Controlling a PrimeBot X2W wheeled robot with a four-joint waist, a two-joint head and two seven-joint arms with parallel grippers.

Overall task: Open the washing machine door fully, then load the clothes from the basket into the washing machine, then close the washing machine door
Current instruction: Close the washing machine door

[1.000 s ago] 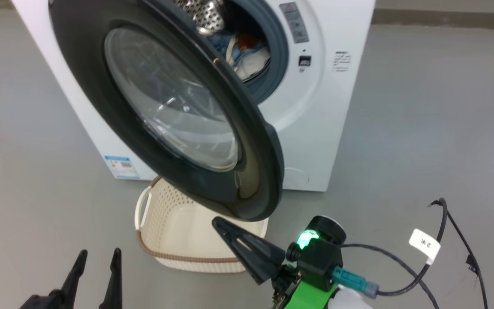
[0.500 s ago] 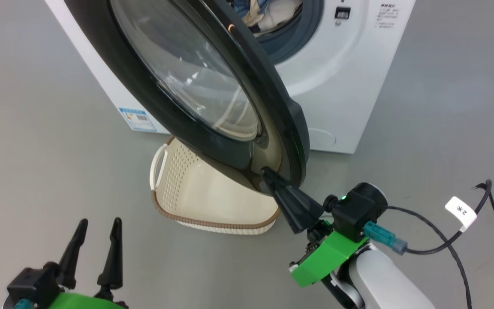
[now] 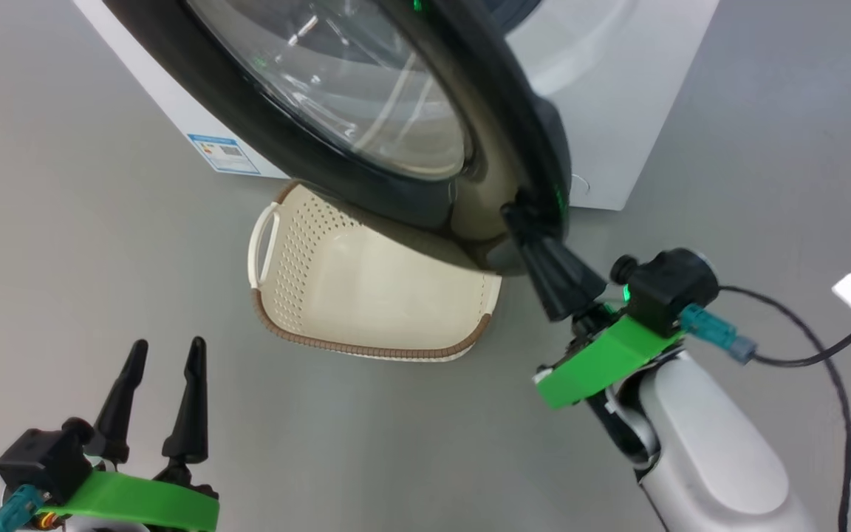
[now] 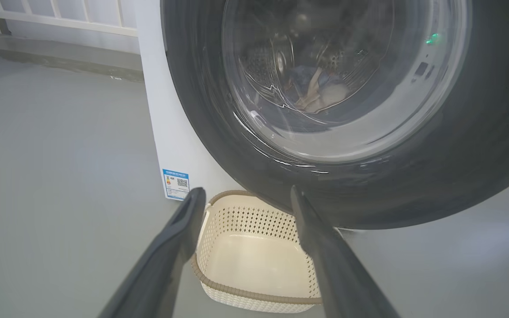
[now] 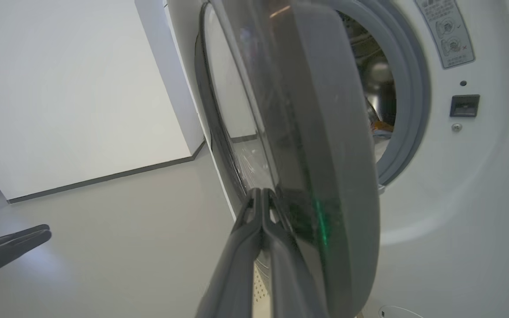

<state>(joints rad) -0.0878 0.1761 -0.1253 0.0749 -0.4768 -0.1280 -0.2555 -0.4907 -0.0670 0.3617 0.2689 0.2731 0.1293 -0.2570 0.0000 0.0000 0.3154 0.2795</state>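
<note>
The washing machine door (image 3: pixel 366 193) hangs part open in front of the white washing machine (image 3: pixel 617 111). My right gripper (image 3: pixel 518 216) is shut, empty, its tips pressed against the outer face of the door (image 5: pixel 325 132) near its lower rim, with the right gripper (image 5: pixel 261 193) lying along that face. The cream basket (image 3: pixel 366 347) sits on the floor under the door and looks empty. The clothes (image 4: pixel 316 88) show faintly inside the drum through the door's glass. My left gripper (image 3: pixel 163 351) is open and empty at the lower left, well short of the basket (image 4: pixel 254 295).
A blue label (image 4: pixel 176 184) marks the machine's front panel. The grey gasket (image 5: pixel 413 88) rings the drum opening behind the door's edge. A black cable (image 3: pixel 824 355) with a white tag trails from my right wrist. Bare grey floor lies on the left and the right.
The head camera has shifted forward and down. My right gripper, still shut, has moved down and across, its tips now against the door's lower rim. The left gripper stays open.
</note>
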